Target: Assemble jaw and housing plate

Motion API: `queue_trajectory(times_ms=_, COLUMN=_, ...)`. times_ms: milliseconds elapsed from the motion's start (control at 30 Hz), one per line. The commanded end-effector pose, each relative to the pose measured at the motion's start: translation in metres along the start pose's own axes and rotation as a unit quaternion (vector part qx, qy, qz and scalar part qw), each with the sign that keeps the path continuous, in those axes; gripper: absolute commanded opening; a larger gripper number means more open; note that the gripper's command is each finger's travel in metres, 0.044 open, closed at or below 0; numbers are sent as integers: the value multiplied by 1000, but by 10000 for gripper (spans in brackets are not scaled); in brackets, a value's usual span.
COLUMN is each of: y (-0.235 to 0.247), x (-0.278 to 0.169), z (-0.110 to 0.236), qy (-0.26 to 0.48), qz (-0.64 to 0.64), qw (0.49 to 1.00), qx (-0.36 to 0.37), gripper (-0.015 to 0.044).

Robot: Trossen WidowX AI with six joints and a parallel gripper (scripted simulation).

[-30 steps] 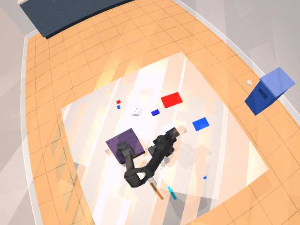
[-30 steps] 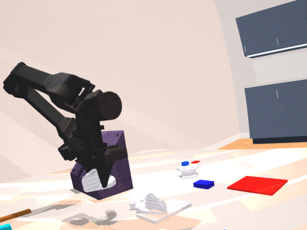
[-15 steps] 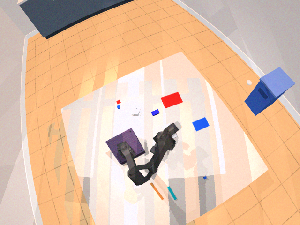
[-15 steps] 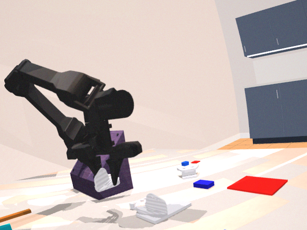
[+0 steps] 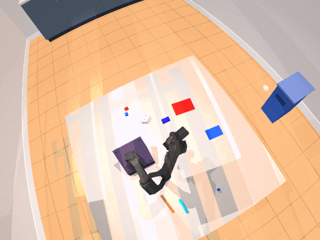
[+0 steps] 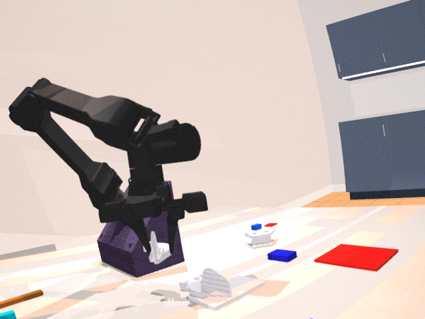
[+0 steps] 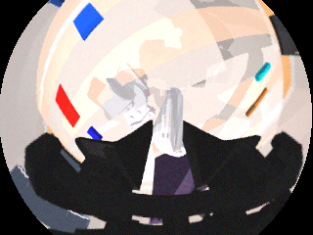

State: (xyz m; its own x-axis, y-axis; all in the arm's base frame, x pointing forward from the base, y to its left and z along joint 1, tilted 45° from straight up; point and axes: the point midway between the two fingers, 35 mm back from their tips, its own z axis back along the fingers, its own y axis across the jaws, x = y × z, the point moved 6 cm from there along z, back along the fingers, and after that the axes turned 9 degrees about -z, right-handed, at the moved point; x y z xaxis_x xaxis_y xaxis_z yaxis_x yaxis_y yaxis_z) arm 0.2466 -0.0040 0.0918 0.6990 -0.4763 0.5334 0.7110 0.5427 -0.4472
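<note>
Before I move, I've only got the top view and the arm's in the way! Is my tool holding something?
Observer: Yes, the exterior view shows a white ridged piece between the fingers of the tool.
Operator: Is it on the flat white base yet?
Observer: No, the exterior view shows a gap between it and the white base, where a curved piece stands.

A kitchen, it seems: at the upper right of the exterior view, slate-blue wall cabinets point(image 6: 374, 41) with slim handles hang over matching base cabinets point(image 6: 370, 154); a tiled orange floor point(image 5: 124, 46) runs up to like-coloured units point(image 5: 64, 15) at the top view's upper left
</note>
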Motion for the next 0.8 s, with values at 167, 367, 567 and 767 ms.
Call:
queue_trajectory(times_ms=167, y=13, x=-7, z=0, qy=0, qz=114, qw=993, qx=1, gripper=134)
queue_trajectory(times_ms=367, y=20, x=-12, z=0, qy=-1, qz=191, qw=982, qx=0, gripper=134)
queue_trajectory(times_ms=567, y=26, x=-17, z=0, qy=-2, qz=258, qw=966, qx=-1, gripper=134)
queue_trajectory(times_ms=767, y=26, x=-17, z=0, qy=-2, qz=260, qw=965, qx=-1, gripper=134)
